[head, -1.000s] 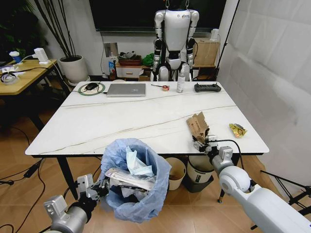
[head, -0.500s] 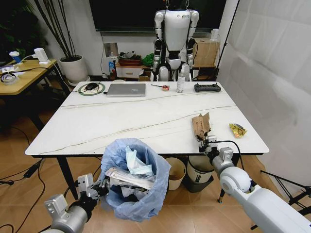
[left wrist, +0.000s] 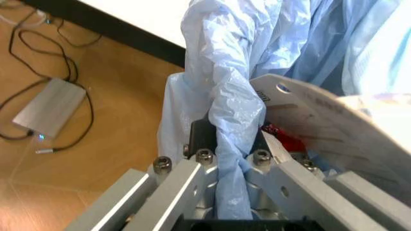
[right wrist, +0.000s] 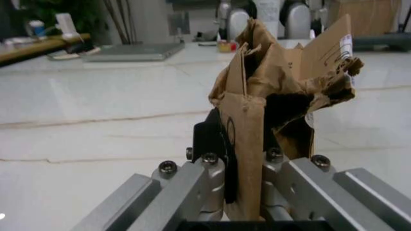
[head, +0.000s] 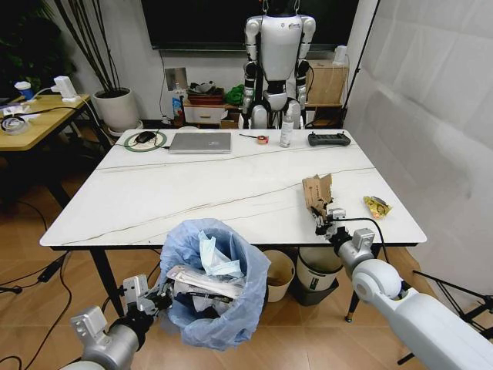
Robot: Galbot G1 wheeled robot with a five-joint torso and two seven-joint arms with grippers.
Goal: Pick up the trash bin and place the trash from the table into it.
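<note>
Your right pincer [head: 322, 221], clamped on the torn brown cardboard scrap [head: 316, 193], has raised it off the white marble-look table [head: 192, 193], ready for the blue-bagged round trash bin [head: 212, 281] whose liner your left pincer [head: 156, 298] grips below the near edge.

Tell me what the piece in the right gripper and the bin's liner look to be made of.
The piece in the right gripper looks like torn brown cardboard: matte, ragged edges, creased. The trash bin liner seems thin light-blue plastic film: translucent, crinkled, bunched in the left gripper.
</note>
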